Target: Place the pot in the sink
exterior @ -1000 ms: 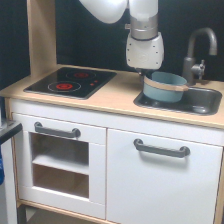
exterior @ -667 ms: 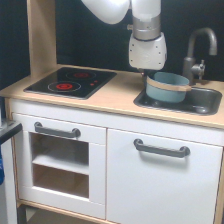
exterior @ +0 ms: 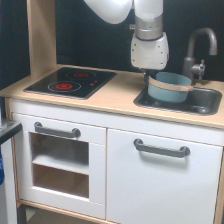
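Over the sink (exterior: 207,102), at its end toward the exterior view's left, I hold the pot (exterior: 168,87), its base down within the basin's rim. Whether it touches the bottom, I cannot tell. My fingers (exterior: 151,76) reach down at the pot's far-left rim, but my own body hides them, so I cannot tell whether they pinch it. Behind stands the faucet (exterior: 199,50); the stovetop (exterior: 70,82) lies well apart along the bench (exterior: 112,97).

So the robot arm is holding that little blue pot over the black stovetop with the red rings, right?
Not quite. In the exterior view the pot is at the sink, on that view's right, beside the faucet, not over the stovetop. The arm's gripper is at the pot's rim.
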Robot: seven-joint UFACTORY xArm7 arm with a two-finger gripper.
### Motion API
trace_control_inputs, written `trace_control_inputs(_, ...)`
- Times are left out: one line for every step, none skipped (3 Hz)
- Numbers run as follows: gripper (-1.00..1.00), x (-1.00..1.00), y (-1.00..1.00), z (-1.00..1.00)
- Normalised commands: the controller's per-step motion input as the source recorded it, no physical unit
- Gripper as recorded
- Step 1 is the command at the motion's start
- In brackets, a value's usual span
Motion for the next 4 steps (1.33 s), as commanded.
trace_control_inputs(-0.44,0.12,0.04,-0.43)
trace_control_inputs(-0.25,0.07,0.02,-0.4)
trace_control_inputs(-0.06,0.06,0.01,-0.39)
trace_control_inputs(-0.08,0.05,0.0,-0.4)
